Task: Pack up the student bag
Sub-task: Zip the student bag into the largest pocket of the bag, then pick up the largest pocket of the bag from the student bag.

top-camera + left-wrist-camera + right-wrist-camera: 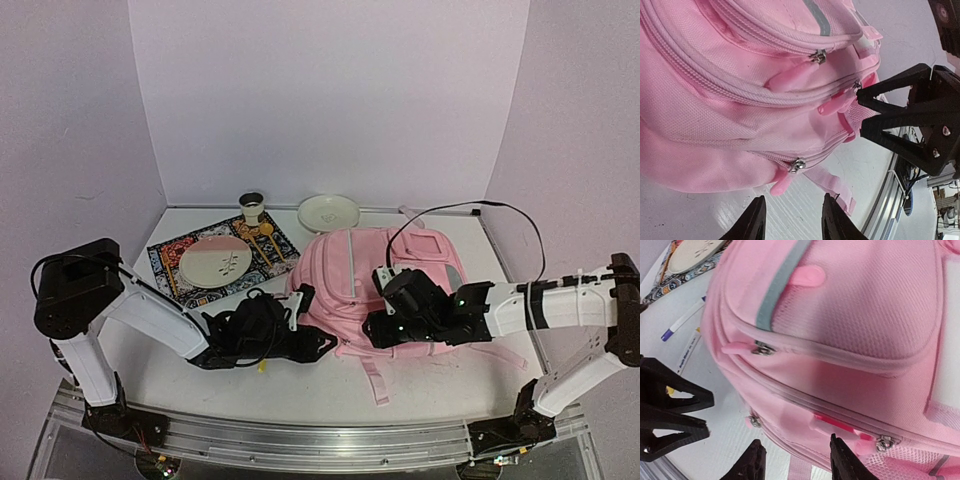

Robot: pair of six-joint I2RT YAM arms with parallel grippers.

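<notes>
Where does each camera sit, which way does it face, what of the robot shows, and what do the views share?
Top: above and behind the arms, looking down on the table; both arms show.
Left wrist: on the left arm, facing the zipped backpack; left gripper below, right gripper opposite.
Right wrist: on the right arm, facing the backpack; own fingers below.
Shared: backpack and both grippers.
</notes>
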